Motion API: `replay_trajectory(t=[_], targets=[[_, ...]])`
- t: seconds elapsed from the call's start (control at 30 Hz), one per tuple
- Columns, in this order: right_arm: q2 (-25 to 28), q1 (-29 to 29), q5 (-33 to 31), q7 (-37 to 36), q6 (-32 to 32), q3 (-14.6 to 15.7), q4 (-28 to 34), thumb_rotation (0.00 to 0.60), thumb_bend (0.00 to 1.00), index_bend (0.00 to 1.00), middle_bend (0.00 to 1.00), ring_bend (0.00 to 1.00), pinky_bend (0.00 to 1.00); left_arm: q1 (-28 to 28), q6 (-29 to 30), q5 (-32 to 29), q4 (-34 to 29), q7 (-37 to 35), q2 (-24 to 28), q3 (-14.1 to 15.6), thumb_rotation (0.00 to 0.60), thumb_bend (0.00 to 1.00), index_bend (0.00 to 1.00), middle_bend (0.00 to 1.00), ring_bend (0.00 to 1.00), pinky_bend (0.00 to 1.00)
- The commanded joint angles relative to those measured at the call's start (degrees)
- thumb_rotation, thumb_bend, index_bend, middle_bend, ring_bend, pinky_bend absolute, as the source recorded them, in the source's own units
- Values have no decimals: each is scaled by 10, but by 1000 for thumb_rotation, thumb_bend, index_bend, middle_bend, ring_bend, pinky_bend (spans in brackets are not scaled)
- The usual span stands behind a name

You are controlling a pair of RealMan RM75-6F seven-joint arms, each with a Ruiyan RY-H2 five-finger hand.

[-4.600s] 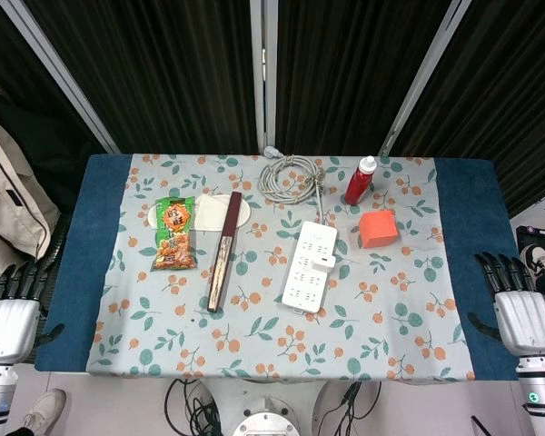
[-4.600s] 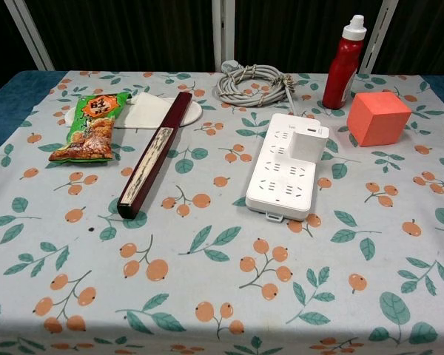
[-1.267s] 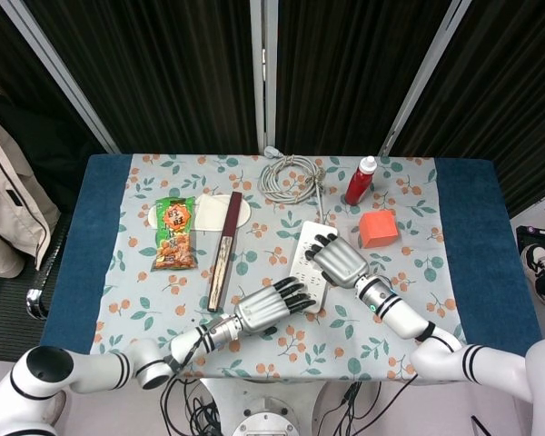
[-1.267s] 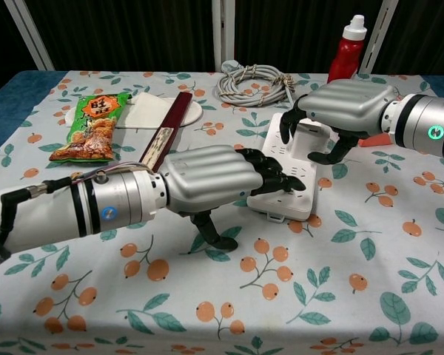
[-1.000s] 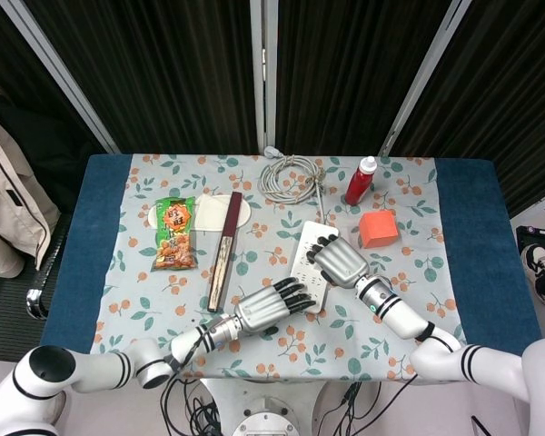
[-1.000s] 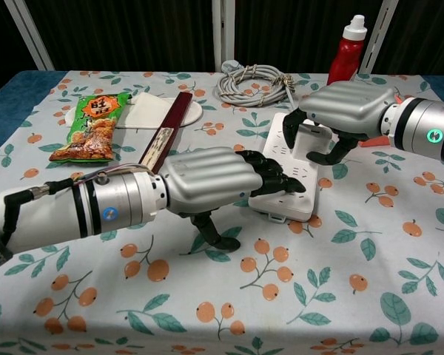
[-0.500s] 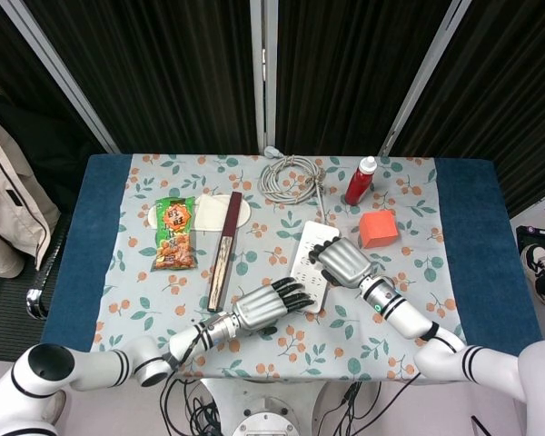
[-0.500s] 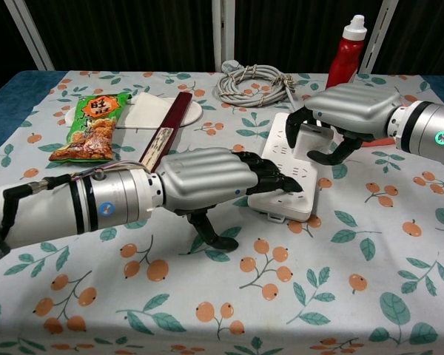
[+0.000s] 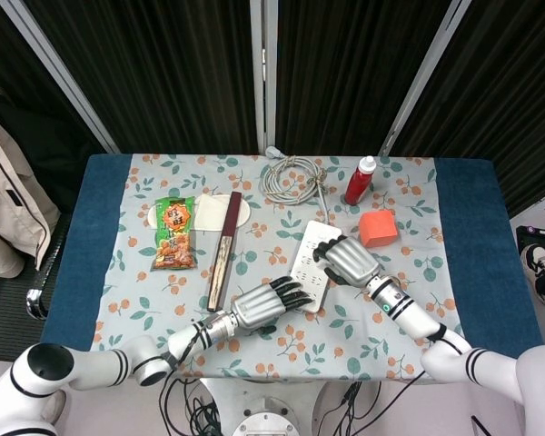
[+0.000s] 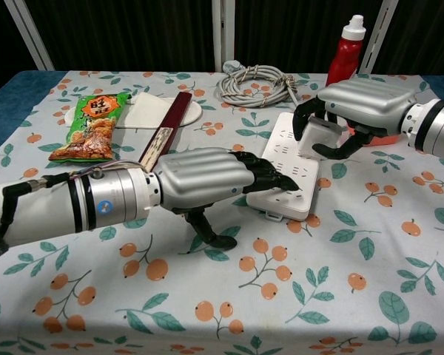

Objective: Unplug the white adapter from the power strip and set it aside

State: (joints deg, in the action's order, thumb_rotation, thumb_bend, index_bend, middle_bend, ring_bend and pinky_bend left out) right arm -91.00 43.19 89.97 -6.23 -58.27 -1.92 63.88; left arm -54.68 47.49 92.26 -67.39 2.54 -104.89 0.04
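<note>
The white power strip (image 10: 283,168) (image 9: 307,262) lies at the table's middle, its cord running back to a coil. My right hand (image 10: 359,103) (image 9: 349,259) grips the white adapter (image 10: 315,139) from above at the strip's far right corner. The adapter sits tilted and slightly raised; its pins are hidden. In the head view the hand covers the adapter. My left hand (image 10: 200,177) (image 9: 262,305) reaches in from the near left, palm down, and its fingertips (image 10: 277,180) press on the strip's near end.
A red bottle (image 10: 345,55) and an orange cube (image 9: 378,229) stand behind and right of the right hand. The grey cable coil (image 10: 255,83) lies at the back. A dark long box (image 10: 157,151), a white dish (image 10: 152,111) and a snack bag (image 10: 92,126) occupy the left.
Both hands came in from the table's sides. In the last second the right hand has closed on the adapter and drawn it up and to the right; the left hand stays pressing the strip.
</note>
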Motion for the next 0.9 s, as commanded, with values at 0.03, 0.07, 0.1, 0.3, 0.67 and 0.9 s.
replay_trajectory(t=[0.03, 0.07, 0.1, 0.3, 0.67, 0.9], targets=[[0, -1, 3, -3, -3, 0, -2, 600, 585, 865, 626, 446, 460, 0, 0, -1, 0, 0, 0, 0, 600, 77, 85, 149, 52, 92], [1, -2, 4, -3, -5, 0, -1, 600, 585, 865, 626, 447, 460, 0, 0, 0, 0, 0, 0, 0, 600, 77, 84, 149, 52, 92], [1, -2, 4, -3, -8, 0, 0, 600, 585, 866, 626, 448, 460, 0, 1, 0, 0, 1, 0, 0, 600, 77, 84, 149, 52, 92], [23, -7, 8, -7, -38, -13, 33, 600, 586, 859, 626, 445, 460, 3, 22, 7, -18, 6, 13, -1, 600, 77, 84, 149, 52, 92], [132, -50, -52, -37, -3, 3, 171, 600, 585, 820, 626, 437, 462, 48, 113, 11, -142, 71, 121, -10, 600, 77, 84, 149, 52, 88], [145, -60, -84, -70, 49, 16, 178, 600, 580, 774, 615, 429, 465, 92, 163, -20, -202, 109, 190, -24, 600, 75, 84, 149, 52, 85]])
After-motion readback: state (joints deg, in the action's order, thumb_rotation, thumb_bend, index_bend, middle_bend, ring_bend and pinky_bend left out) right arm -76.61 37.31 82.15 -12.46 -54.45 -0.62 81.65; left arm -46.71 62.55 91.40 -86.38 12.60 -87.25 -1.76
